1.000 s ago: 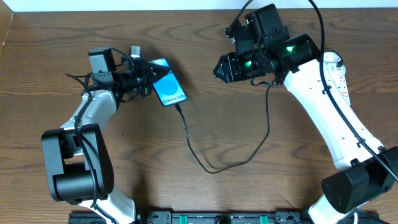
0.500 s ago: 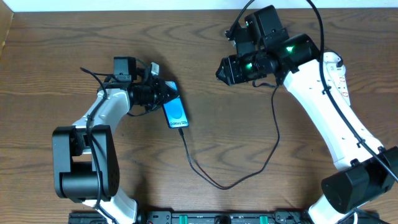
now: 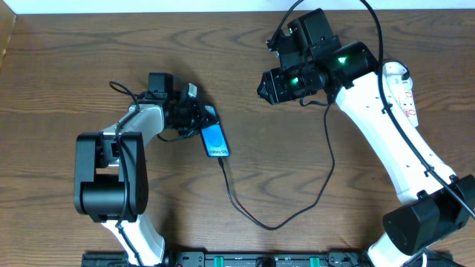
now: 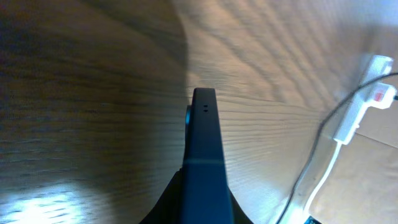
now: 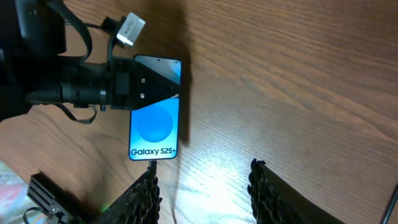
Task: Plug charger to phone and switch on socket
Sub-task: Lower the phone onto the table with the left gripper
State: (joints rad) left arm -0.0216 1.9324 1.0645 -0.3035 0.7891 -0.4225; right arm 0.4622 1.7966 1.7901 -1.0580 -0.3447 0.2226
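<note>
The phone [image 3: 215, 139] has a bright blue screen with dark text at its near end, and my left gripper [image 3: 196, 117] is shut on its far end, left of table centre. In the left wrist view the phone [image 4: 204, 137] shows edge-on between the dark fingers. The charger cable [image 3: 276, 225] leaves the phone's near edge, loops toward the front and climbs to the right. Its black connector [image 5: 151, 165] sits at the phone's [image 5: 155, 127] text end. My right gripper [image 3: 264, 87] hangs open at the back centre, holding nothing. The white socket [image 3: 407, 95] lies far right, partly behind the right arm.
In the left wrist view the white socket [image 4: 377, 64] and a white plug [image 4: 348, 121] with a red mark lie at the far right, the black cable [image 4: 311, 158] running past them. The right arm's white links [image 3: 386, 148] cross the table's right side.
My left gripper has carried the phone to the right and toward the front, turning it more lengthwise. The cable loop has shifted right with it. The right arm has barely moved.
</note>
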